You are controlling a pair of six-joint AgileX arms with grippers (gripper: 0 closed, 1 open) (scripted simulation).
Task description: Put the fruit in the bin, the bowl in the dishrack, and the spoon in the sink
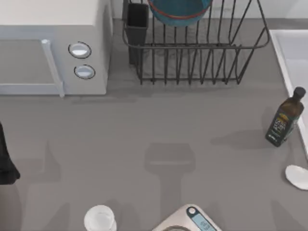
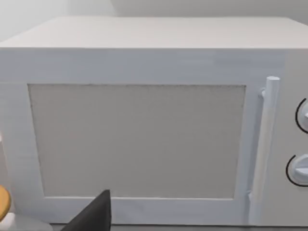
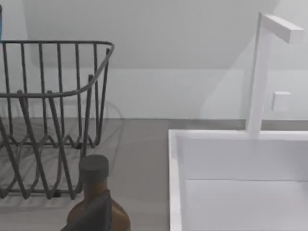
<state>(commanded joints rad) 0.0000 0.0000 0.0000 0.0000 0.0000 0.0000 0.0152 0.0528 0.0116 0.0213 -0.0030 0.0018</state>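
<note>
Bowl (image 1: 179, 12): we find it seated in the dishrack (image 1: 202, 67), so that step looks done. Spoon (image 1: 297, 176): on the worktop (image 1: 159, 130) beside the sink (image 1: 294, 53), not yet in. Fingers, both arms: we cannot tell.

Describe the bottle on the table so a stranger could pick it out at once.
Start at the white rectangular sink on the table's right side. Beside its pale rim, towards the table's middle, stands a dark olive-brown glass bottle with a black cap and a dark label. It is the darkest freestanding item there, unlike the clear round glass along the near edge.
</note>
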